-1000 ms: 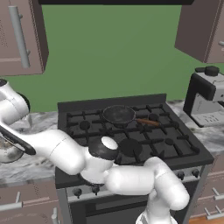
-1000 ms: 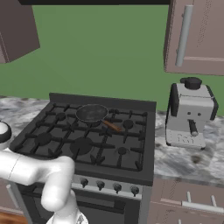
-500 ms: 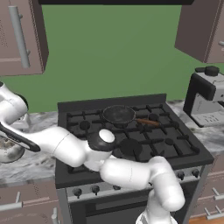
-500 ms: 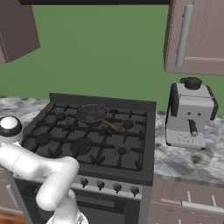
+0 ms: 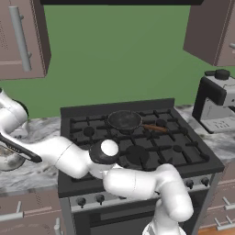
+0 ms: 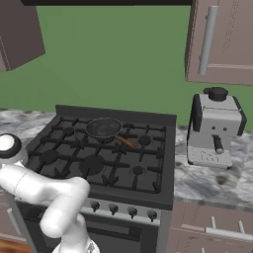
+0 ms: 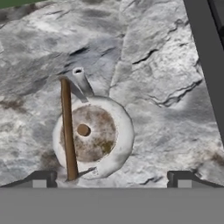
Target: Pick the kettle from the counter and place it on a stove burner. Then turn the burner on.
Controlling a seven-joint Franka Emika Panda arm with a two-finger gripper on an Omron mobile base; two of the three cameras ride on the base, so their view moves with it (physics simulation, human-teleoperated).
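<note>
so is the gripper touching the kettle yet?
Apart. The hand view shows the gripper open above the kettle, both fingertips clear of its body and handle.

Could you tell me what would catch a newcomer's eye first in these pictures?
Probably the white arm stretching left across the black stove toward the marbled counter. In the hand view, the kettle sits on that counter, below the open jaws. A dark frying pan rests on the stove's back grates.
</note>
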